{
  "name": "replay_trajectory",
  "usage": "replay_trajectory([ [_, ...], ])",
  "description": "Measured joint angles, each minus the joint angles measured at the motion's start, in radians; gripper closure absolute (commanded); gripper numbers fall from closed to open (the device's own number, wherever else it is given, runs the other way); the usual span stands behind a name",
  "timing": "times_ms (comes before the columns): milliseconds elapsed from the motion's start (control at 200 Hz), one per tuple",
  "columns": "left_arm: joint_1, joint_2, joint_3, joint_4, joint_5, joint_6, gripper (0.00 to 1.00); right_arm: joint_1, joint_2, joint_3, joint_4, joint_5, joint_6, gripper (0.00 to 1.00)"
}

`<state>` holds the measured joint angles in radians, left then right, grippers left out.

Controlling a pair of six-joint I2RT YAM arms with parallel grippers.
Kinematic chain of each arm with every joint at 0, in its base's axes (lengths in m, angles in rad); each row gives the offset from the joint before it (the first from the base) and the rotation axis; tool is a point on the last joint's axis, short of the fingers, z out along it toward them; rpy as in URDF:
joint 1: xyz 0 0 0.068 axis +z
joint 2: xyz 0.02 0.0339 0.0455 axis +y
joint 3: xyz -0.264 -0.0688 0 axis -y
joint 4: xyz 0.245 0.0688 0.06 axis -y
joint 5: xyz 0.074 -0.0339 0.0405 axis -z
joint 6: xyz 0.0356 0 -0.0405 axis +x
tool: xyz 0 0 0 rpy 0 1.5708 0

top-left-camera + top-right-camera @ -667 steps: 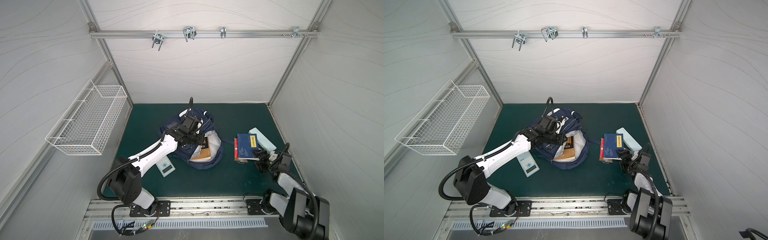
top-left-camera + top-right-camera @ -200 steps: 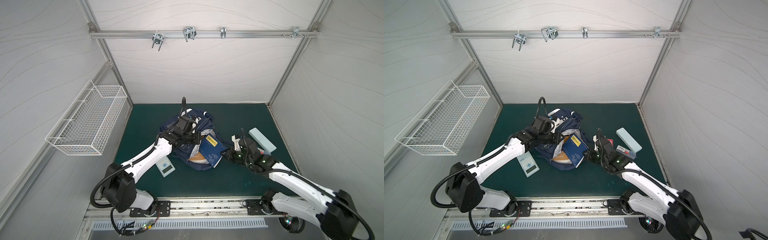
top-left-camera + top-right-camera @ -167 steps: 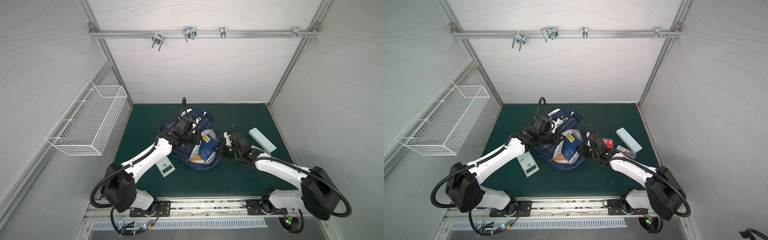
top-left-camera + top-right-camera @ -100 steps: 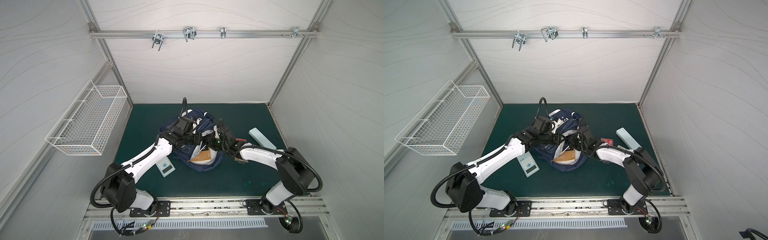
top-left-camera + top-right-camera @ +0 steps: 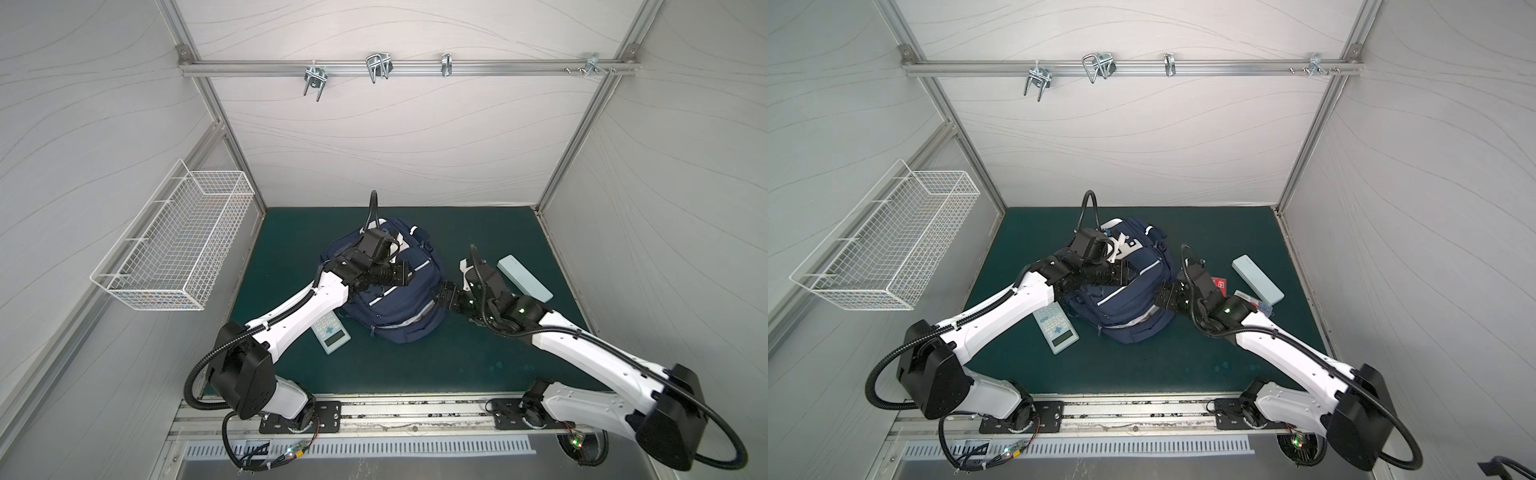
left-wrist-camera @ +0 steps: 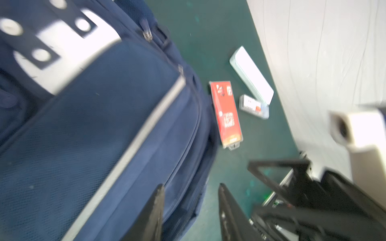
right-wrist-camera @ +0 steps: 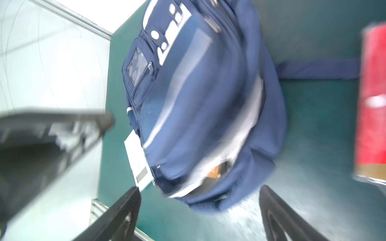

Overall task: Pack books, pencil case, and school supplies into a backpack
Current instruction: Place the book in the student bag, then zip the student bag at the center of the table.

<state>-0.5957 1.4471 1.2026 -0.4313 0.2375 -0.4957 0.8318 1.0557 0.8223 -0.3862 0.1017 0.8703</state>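
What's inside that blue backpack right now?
Through the narrow opening of the backpack, the right wrist view shows only an orange-brown patch, likely a book cover. It is blurred, and the backpack's fabric hides everything else inside.

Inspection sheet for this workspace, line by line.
Surface: green mat, pale specks near front.
Job's things: backpack lies mid-mat, tan book showing in its mouth; calculator beside it under the left arm; red book, clear box and pencil case on the mat, right arm side.
Clutter: nothing seen.
End effectors: left end effector open above the backpack; right end effector open, empty, beside it.
Cables: black hose arches above left arm.
Surroundings: wire basket and hook rail on the walls.
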Motion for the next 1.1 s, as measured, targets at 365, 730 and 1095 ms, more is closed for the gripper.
replay_trajectory([
  [365, 0.247, -0.300, -0.363, -0.098, -0.058, -0.256, 0.64, 0.457, 0.179, 0.056, -0.176, 0.247, -0.022, 0.17],
  [730, 0.302, -0.185, -0.573, 0.060, 0.123, -0.435, 0.56, 0.530, 0.580, 0.321, -0.122, 0.282, -0.051, 0.46],
  [1095, 0.330, -0.055, -0.588, 0.249, 0.232, -0.504, 0.93, 0.483, 0.624, 0.252, 0.096, 0.166, -0.068, 0.64],
])
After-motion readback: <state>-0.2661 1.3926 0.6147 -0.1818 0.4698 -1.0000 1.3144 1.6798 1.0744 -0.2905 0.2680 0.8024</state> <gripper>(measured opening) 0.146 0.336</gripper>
